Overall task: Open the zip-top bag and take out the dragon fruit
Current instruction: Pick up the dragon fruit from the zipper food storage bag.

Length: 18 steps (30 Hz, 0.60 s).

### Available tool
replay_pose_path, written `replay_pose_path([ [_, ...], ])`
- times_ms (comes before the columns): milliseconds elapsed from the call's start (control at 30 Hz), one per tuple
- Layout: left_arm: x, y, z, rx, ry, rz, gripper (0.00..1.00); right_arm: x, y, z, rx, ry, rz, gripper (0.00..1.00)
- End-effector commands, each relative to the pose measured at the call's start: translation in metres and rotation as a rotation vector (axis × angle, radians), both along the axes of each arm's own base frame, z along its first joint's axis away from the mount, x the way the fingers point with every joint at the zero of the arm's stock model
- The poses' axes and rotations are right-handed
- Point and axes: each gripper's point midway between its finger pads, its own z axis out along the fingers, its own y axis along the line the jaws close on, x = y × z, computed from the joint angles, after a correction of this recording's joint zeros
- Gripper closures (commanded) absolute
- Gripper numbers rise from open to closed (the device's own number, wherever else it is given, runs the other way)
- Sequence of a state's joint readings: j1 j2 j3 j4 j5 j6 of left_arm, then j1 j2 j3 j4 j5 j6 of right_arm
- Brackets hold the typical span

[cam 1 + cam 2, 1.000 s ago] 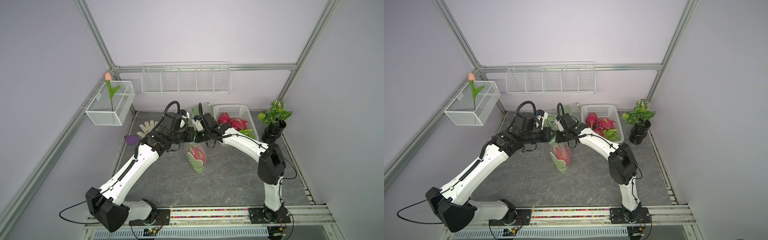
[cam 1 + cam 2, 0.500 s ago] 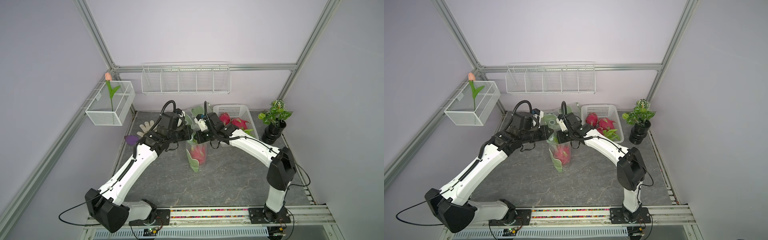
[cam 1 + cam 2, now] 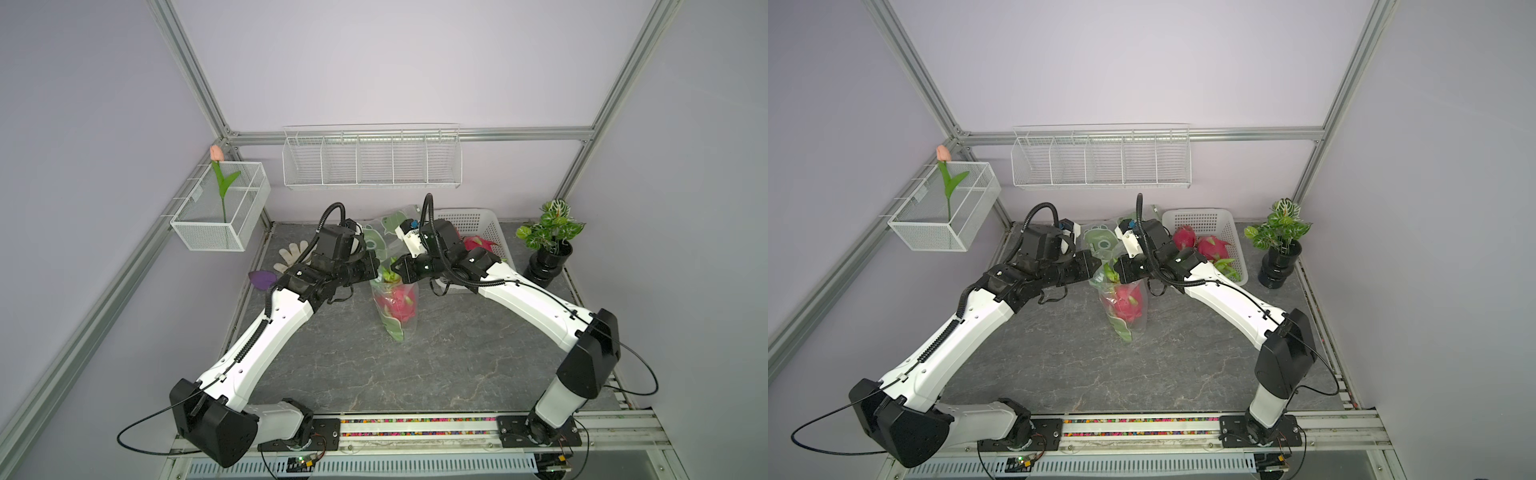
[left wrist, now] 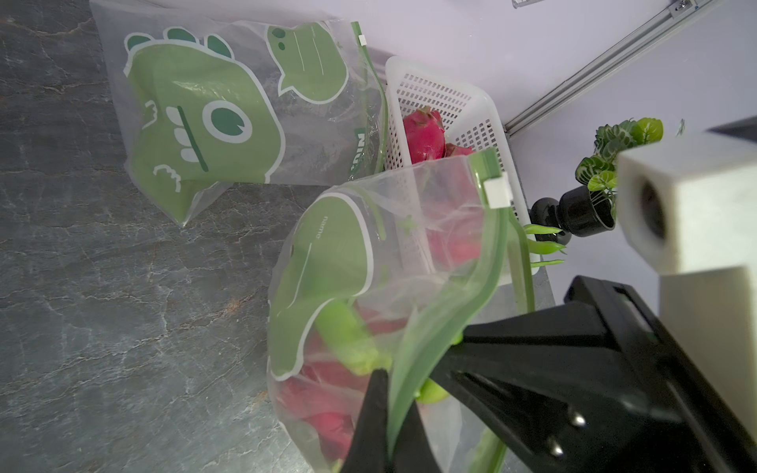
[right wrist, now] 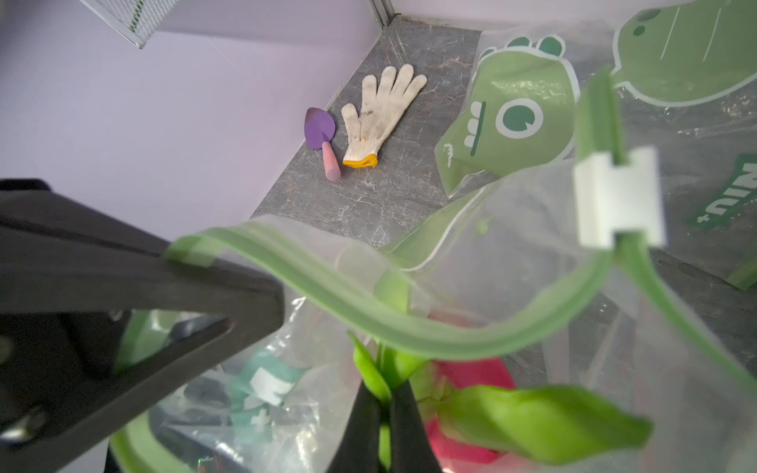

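purple trowel (image 3: 262, 279), cotton glove (image 3: 292, 253): lying at 10 o'clock on the table (image 3: 332, 365), well apart from the work; they look to have no part in this step.
left gripper (image 4: 391, 417): fingers pinched together on the green zip rim of the zip-top bag (image 3: 401, 328); judged to anchor the mouth and keep the bag upright while the fruit is pulled.
zip-top bag: stands just towards 12 o'clock of the table's centre; the mouth gapes and the white slider (image 4: 496, 192) sits at one end of the track, so the opening step looks done.
empty bag (image 4: 196, 123): flat at 12 o'clock, behind both arms.
dragon fruit (image 3: 1125, 303): inside the standing bag, green scales reaching up into the mouth.
right gripper (image 5: 385, 413): fingers clamped on one green scale, probably the easiest handle to reach in the narrow mouth; the scale may tear or slip under the fruit's weight.
basket (image 3: 1200, 218): at 1 o'clock, holding loose fruits (image 3: 1185, 237); the likely destination.
potted plant (image 3: 548, 226): at 2 o'clock, apart from the arms.
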State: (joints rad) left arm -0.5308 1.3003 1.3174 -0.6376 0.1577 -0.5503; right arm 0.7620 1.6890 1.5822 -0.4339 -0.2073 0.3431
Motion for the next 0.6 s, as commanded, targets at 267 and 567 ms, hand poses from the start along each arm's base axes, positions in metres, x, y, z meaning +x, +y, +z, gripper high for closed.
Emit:
replay_pose_path([
  [267,0.003,0.011,-0.011,-0.009,0.038,0.032,1.00,-0.016,-0.008,0.066,0.124,-0.182,0.052,0.94],
  [567,0.005,0.010,-0.021,0.000,0.059,0.029,1.00,-0.024,-0.017,0.101,0.187,-0.266,0.054,0.93],
])
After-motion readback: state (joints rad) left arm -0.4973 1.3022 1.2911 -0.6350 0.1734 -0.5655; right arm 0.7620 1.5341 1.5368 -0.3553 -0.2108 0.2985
